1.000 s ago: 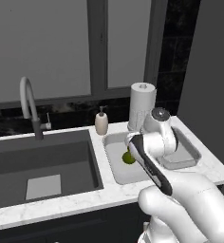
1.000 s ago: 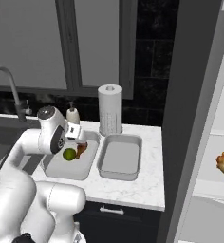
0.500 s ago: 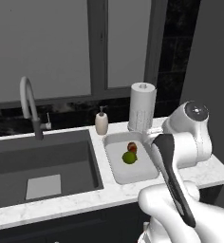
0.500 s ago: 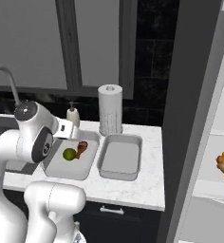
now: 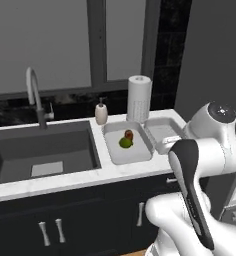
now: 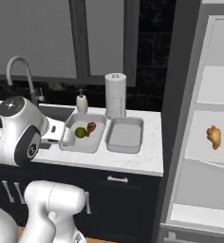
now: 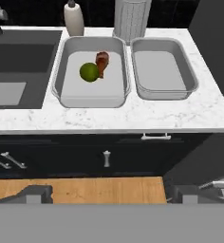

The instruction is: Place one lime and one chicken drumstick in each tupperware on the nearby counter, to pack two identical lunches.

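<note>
On the tabletop [image 7: 133,114], left tub [image 7: 91,97] is packed; claw [image 7: 109,194] wide open, empty. Risk: refilling it, leaving right tub [image 7: 163,92] bare.

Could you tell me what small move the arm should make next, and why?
Probably swing toward the open fridge to fetch the drumstick on the shelf. The left tupperware already holds a lime and a drumstick, the right tupperware holds nothing, and the tool is open, carrying nothing.
</note>
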